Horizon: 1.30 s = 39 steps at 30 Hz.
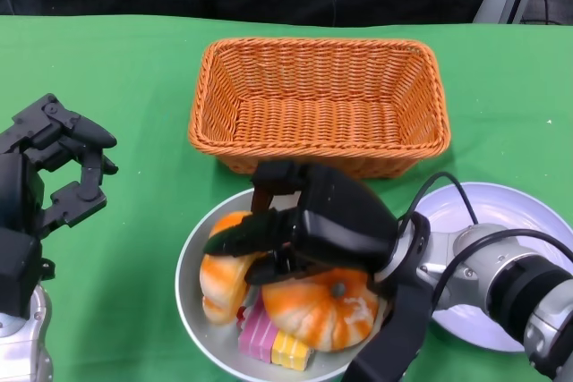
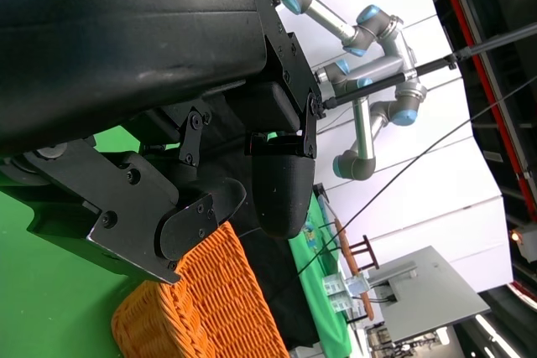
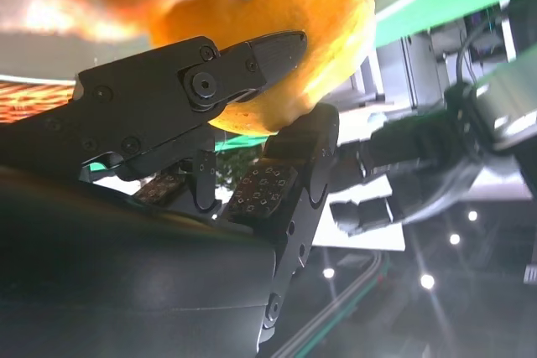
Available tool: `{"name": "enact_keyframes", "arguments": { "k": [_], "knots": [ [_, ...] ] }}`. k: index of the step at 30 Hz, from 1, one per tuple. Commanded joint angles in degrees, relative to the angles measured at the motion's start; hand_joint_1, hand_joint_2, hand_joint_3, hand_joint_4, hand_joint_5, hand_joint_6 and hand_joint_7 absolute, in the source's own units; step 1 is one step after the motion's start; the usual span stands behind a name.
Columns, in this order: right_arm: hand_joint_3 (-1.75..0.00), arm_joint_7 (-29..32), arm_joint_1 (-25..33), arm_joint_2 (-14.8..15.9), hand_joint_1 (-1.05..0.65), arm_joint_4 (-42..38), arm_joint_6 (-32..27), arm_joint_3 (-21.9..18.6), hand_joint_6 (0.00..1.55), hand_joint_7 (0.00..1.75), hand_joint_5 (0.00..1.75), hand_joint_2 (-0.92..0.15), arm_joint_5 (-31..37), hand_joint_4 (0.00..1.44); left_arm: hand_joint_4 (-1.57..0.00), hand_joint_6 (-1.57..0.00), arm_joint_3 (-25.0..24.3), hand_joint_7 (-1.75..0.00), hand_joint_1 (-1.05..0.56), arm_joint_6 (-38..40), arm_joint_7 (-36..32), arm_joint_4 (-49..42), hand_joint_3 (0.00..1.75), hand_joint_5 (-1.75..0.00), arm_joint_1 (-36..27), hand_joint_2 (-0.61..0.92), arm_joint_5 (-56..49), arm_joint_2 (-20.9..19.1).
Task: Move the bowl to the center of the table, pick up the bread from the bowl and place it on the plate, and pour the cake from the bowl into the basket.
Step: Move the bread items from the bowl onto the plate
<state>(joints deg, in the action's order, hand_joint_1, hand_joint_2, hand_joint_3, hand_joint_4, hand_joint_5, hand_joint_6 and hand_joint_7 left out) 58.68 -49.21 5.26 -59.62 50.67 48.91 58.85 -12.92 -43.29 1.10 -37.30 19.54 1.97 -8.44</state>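
Head view: a green table (image 1: 116,114) is shown w/ an orange wicker basket (image 1: 320,105) at centre-rear. Just in front of it a grey bowl (image 1: 208,333) is seen, its far rim near the basket's front wall. Two orange-glazed breads are held in the bowl: one at left (image 1: 222,285), one at front-right (image 1: 324,307), plus a pink-and-yellow cake (image 1: 269,337) at the near side. The right hand (image 1: 309,225) is placed over the bowl, fingers pinching the left bread. A white plate (image 1: 515,212) is seen right of the bowl, partly covered by the right forearm. The left hand (image 1: 49,167) is held above the table at far left, well apart from the bowl, fingers apart, nothing in them.

Right wrist view: an orange bread (image 3: 327,31) is seen pinched betw. an upper finger (image 3: 193,81) and a lower padded finger (image 3: 294,173); contact is made by both tips. A basket edge is visible behind.

Left wrist view: the left hand's fingers (image 2: 277,182) are shown parted and empty, w/ the basket (image 2: 210,308) beyond. Grey robot arms (image 2: 369,64) are seen in the background.
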Motion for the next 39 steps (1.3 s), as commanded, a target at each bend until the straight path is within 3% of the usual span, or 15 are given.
{"name": "enact_keyframes", "arguments": {
  "k": [1,8,20,26,34,39],
  "knots": [
    [0.00,-0.7,-0.4,0.8,-0.22,1.5,1.9,-2.4,1.07,0.41,1.15,-0.88,-2.2,0.87,-0.82,-0.83,-0.2,-1.29,-0.01,-0.4,-0.8,-0.3,1.00,-1.45,0.5,0.61,-0.3,-1.2],
    [-0.01,-3.4,0.5,1.2,-0.21,3.3,4.5,-6.6,0.91,0.70,1.18,-0.91,-5.7,0.84,-0.81,-0.84,-0.3,-1.27,-0.01,0.3,-0.4,-0.2,0.99,-1.46,0.4,0.61,0.1,-1.3],
    [0.00,-10.9,6.7,2.7,-0.24,12.5,5.2,-16.6,0.89,0.82,1.29,-0.89,-14.0,0.87,-0.81,-0.84,-0.4,-1.27,0.00,-0.1,-0.4,-0.7,0.99,-1.46,0.6,0.61,0.0,-1.6],
    [0.00,-22.7,14.4,5.2,-0.23,22.2,4.9,-22.9,0.85,0.95,1.42,-0.89,-23.9,0.82,-0.81,-0.84,-0.3,-1.28,0.00,0.0,-0.3,-0.6,0.97,-1.47,0.6,0.63,0.0,-1.8],
    [-0.01,-38.1,25.8,5.2,-0.24,38.3,-4.3,-31.6,0.87,1.02,1.53,-0.89,-38.6,0.80,-0.81,-0.84,0.4,-1.29,0.01,-0.4,1.6,-1.7,1.00,-1.47,1.0,0.60,0.9,-1.8],
    [-0.03,-43.3,30.1,4.9,-0.27,44.9,-8.8,-35.6,0.81,1.13,1.61,-0.92,-42.0,0.79,-0.82,-0.83,1.0,-1.31,0.00,-0.2,2.4,-2.3,1.03,-1.48,1.1,0.58,1.2,-1.7]
  ]
}}
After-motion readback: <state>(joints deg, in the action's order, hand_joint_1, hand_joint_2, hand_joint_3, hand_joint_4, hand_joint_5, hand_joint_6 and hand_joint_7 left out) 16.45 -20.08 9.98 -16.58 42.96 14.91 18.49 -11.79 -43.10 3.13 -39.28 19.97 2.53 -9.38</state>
